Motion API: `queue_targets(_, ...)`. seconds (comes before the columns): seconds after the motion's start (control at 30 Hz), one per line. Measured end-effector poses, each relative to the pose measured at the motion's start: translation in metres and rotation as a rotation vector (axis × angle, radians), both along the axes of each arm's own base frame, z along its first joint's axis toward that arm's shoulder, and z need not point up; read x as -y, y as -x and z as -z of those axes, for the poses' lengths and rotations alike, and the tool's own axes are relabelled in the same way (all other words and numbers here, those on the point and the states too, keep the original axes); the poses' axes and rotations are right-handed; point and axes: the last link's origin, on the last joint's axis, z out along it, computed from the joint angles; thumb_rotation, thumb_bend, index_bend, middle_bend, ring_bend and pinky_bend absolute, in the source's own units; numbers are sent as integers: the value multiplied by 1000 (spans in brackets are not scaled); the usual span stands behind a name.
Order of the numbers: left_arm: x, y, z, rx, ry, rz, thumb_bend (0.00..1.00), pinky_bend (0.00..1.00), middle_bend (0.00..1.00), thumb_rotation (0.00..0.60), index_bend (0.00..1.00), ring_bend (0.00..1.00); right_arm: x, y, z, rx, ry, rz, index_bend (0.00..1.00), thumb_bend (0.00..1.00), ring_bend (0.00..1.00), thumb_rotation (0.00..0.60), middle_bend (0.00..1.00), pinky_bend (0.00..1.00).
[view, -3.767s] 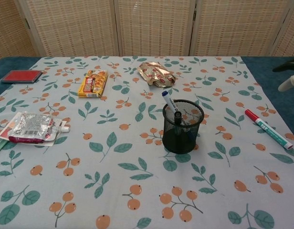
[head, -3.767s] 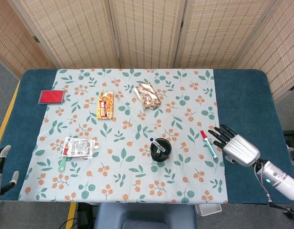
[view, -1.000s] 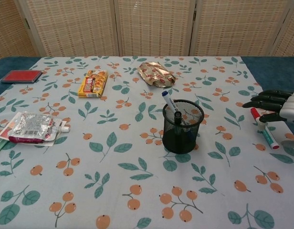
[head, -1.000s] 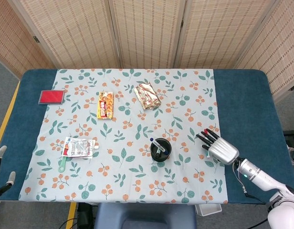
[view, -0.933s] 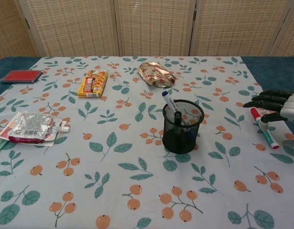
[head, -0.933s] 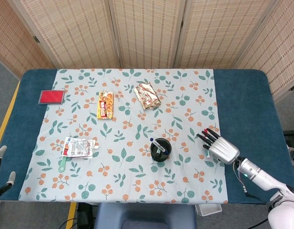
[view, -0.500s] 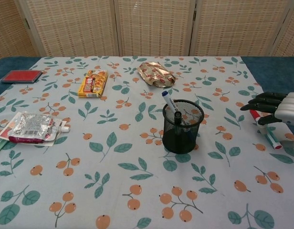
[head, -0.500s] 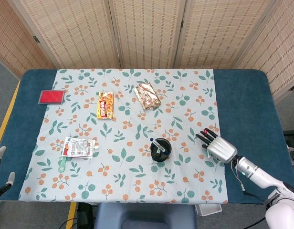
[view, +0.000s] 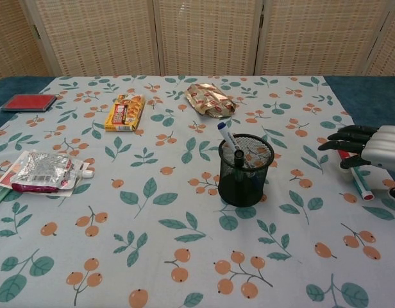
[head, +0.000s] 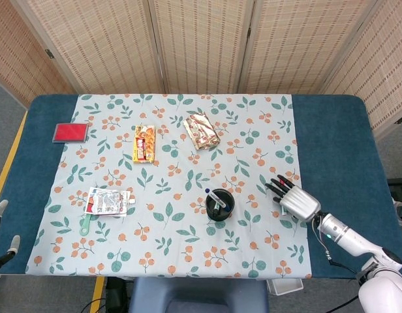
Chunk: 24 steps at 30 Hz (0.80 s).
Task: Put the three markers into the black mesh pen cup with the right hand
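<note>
At the right edge of the frame, the right hand is down at the table with fingers closing around the marker lying on the cloth, right of the central cup.

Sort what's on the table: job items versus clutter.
Job: black mesh pen cup with two markers in it; third marker under the right hand.
Clutter: red pad, yellow snack box, gold packet, silver pouch.
</note>
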Motion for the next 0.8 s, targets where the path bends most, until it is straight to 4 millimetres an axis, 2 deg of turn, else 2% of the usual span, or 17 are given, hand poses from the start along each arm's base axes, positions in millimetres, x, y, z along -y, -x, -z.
queue_targets(0.13,0,0,0,2,2,7,402,264,163,600,3,56,0,-1,1,5,18,-3,668,263,0,600,142,0)
queue_targets(0.23,1,0,-1,3,2,13,403,264,163,600,0,56,1,-1,1,4,31,-5,720,261,0,600,170,0)
queue_targets(0.5,3,-1,-2,5,-5,16,403,264,163,600,0,56,0,-7,-7,34,53,-45,733,252,0,600,182,0)
queue_targets(0.67,2,-1,-3,7,-14,17,403,264,164,600,0,56,1,-25,-30,165,108,-128,733,251,0,600,193,0)
queue_targets(0.8,2,-2,-3,13,-14,16,402,264,164,600,0,56,-1,-45,-40,328,117,-145,733,252,0,600,203,0)
